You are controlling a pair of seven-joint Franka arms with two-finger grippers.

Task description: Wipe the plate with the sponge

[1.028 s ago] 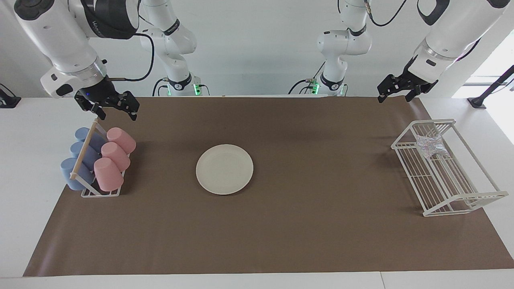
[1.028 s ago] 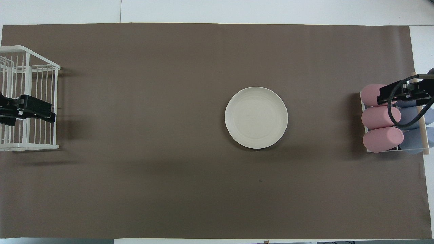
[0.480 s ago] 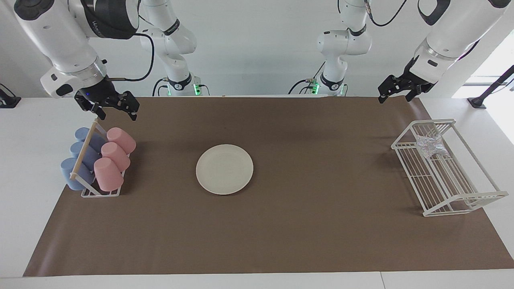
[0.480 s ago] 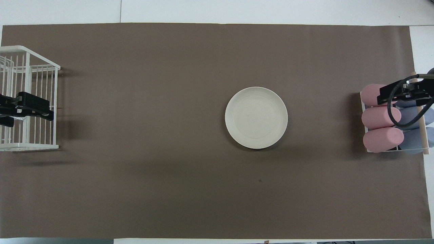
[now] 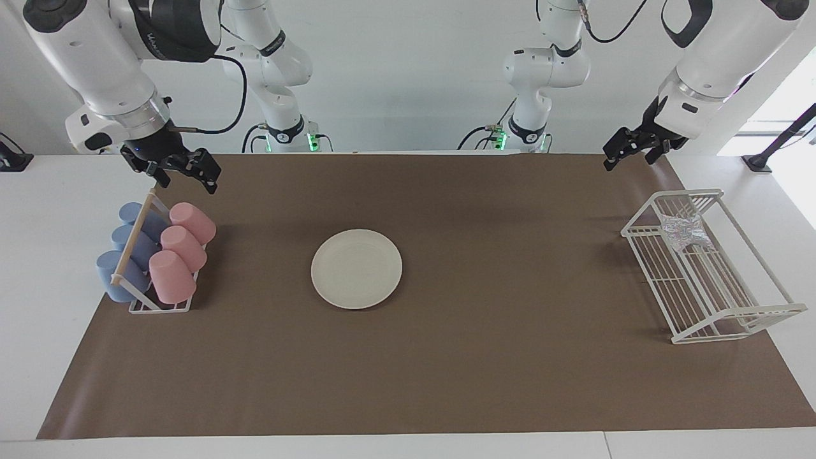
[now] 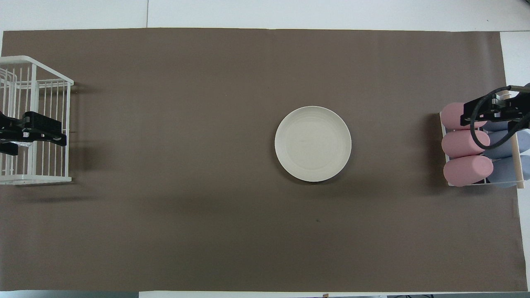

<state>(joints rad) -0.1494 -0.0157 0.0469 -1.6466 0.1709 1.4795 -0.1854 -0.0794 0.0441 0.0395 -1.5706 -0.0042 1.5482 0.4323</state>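
Two robot arms stand at a white table (image 5: 38,255) by a plain white wall. A big brown mat (image 5: 484,357) covers most of the table. The plate (image 5: 356,268) lies flat in the middle of the mat. The sponge (image 5: 685,231) sits in a white wire rack (image 5: 707,299) at the left arm's end. A small rack of pink cups (image 5: 181,250) and blue cups (image 5: 121,255) sits at the right arm's end. The left gripper (image 5: 631,148) hangs open and holds nothing, up over the wire rack. The right gripper (image 5: 183,171) hangs open and holds nothing, up over the cups.

A plain white wall (image 5: 408,70) stands past a white table (image 5: 38,255) covered with a brown mat (image 5: 446,357), and bright daylight spills in at one corner.
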